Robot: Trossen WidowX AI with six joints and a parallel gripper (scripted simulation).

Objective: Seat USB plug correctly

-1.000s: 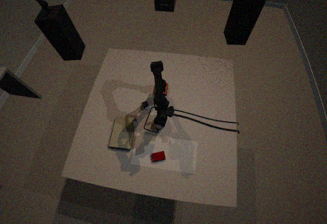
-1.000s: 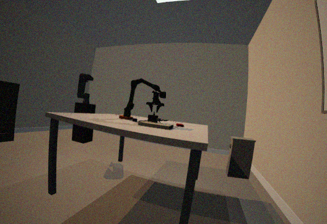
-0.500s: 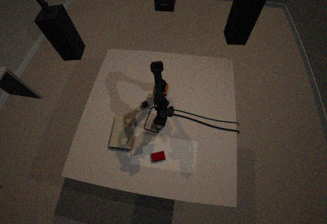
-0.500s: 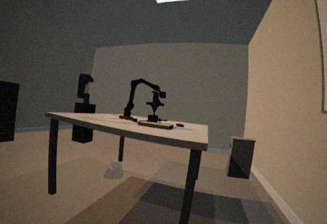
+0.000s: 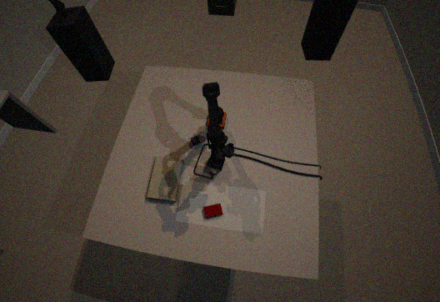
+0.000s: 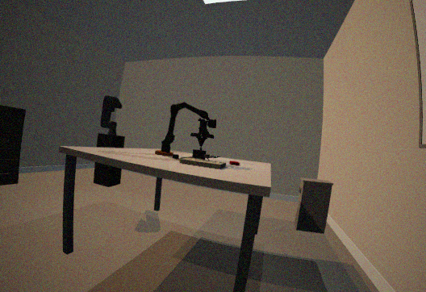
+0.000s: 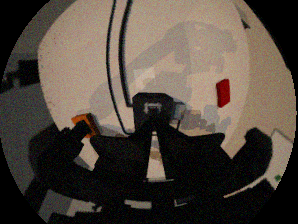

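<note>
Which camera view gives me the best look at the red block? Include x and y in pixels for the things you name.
The wrist view: the red block [image 5: 212, 211] [image 6: 234, 163] [image 7: 223, 93] looks largest there, nothing covering it. From the top it's smaller but whole, lying on a pale patch; the exterior view shows only a thin red sliver.

Two black cords [image 5: 292, 173] [image 7: 121, 55] stretch from near the black cube [image 6: 198, 154] [image 7: 142, 112] to the worktop's [image 5: 283, 113] [image 6: 141, 162] [image 7: 75, 55] edge, blocking a low slide that way. A flat tan block [image 5: 160, 180] [image 6: 203, 162] blocks part of the other side. The small red block [image 5: 212, 210] [image 6: 234, 163] [image 7: 223, 93] sits well apart. Up high, there is open air.
</note>
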